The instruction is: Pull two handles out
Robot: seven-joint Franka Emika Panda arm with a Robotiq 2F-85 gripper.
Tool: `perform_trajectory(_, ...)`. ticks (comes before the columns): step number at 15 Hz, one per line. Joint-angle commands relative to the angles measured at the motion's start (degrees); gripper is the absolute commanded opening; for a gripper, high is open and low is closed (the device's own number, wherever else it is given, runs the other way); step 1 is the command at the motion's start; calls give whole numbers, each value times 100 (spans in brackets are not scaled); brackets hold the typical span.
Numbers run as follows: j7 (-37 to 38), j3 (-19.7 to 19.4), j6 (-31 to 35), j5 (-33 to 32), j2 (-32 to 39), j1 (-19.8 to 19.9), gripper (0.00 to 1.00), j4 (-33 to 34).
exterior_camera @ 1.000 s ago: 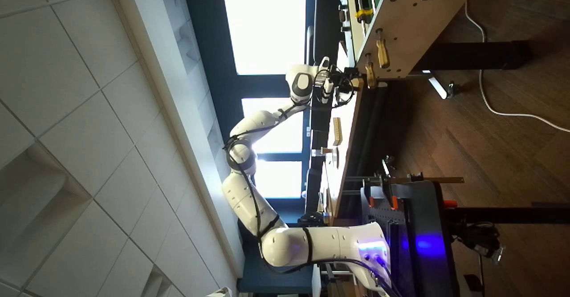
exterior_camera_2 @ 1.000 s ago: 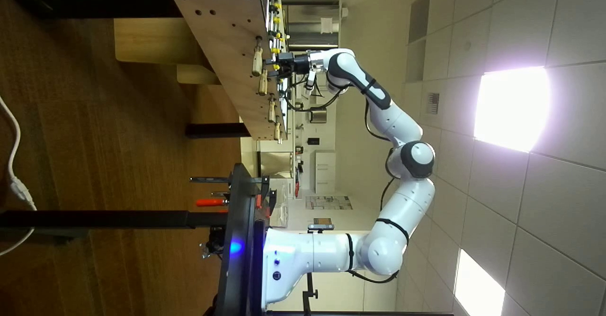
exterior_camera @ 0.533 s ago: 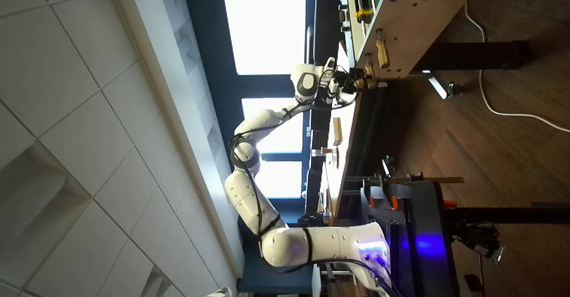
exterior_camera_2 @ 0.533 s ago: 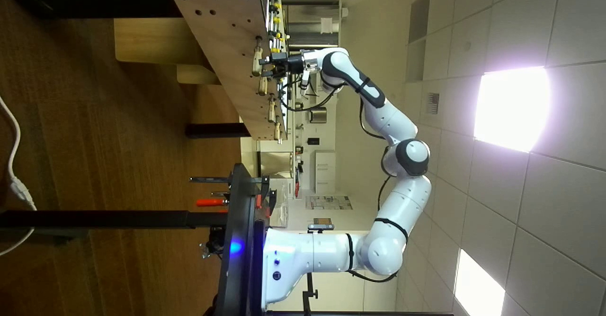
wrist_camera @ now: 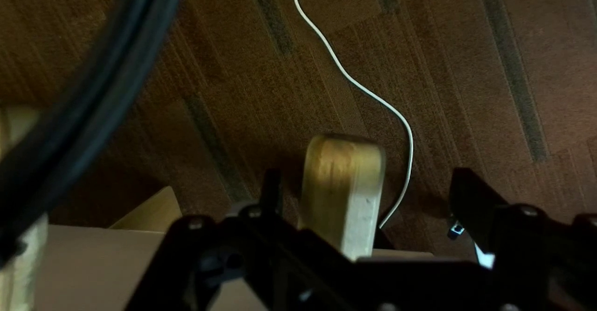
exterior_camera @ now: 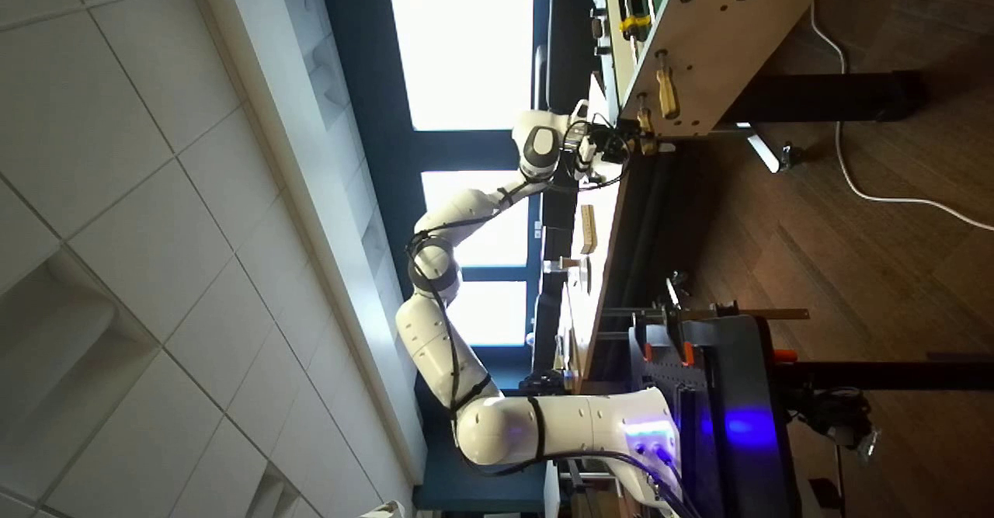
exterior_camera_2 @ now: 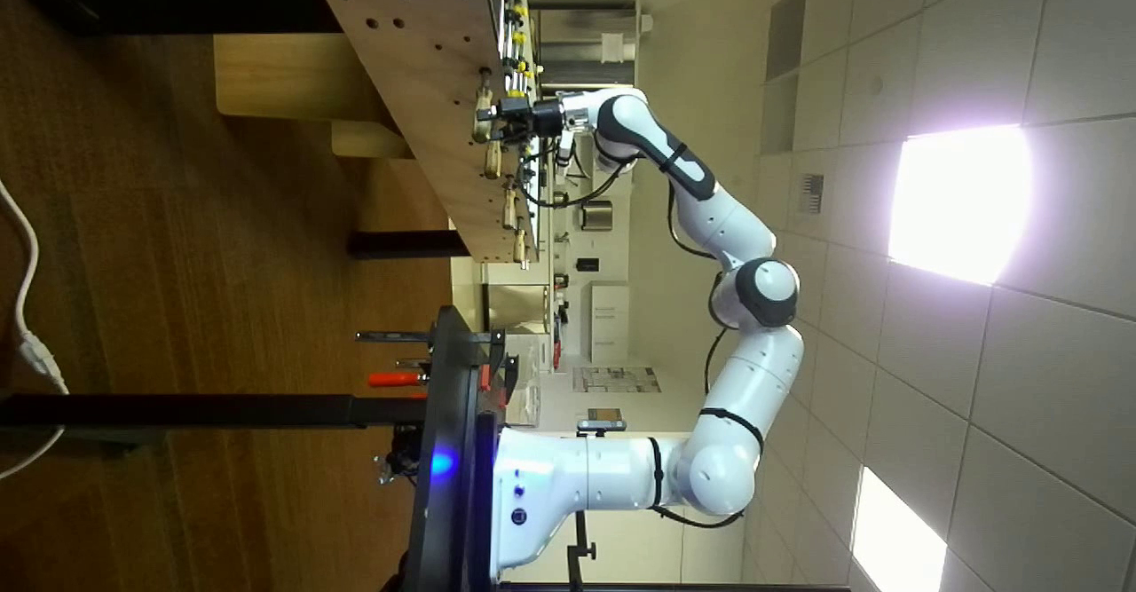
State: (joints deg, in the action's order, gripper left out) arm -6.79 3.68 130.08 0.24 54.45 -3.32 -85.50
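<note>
The tool (wrist_camera: 368,180) is released: in the wrist view its fingers (wrist_camera: 468,187) stand apart, one to either side of a handle (wrist_camera: 343,190), with no grip taken. The likeliest trouble is the offset. The handle sits nearer the finger at that view's left, so on closing, that finger would probably meet it first and shove it sideways or twist it before both bear. Should the fingers be set too high, a depth hard to tell here, they might pinch only its upper part and slip once the pull begins; a pull out of line with its length could bind. The black cable (wrist_camera: 93,82), curving across the neighbour handle (wrist_camera: 21,273) in that view, might also snag.

The handle lies between the fingers, its blunt end showing past them; a gap is visible beside each fingertip, though the tool's own dark body hides whether anything touches lower down. The neighbour handle stands outside the tool's span. Both project from the wooden side of the foosball table (exterior_camera_2: 408,77); beneath is the floor (wrist_camera: 447,92), crossed by a white cord (wrist_camera: 345,73).
</note>
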Motion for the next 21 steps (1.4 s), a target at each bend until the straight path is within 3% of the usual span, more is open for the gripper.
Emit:
perform_trajectory(1, -119, 24, 30, -71, -57, 53, 58, 98)
perform_trajectory(6, -184, -18, 124, -104, -48, 118, 20, 60)
perform_trajectory(7, -142, -12, 127, -90, -53, 124, 18, 55)
perform_trajectory(13, -103, -11, 288, -42, -166, 170, 18, -209)
perform_trajectory(21, -146, 41, 986, 63, -585, 331, 18, -1142)
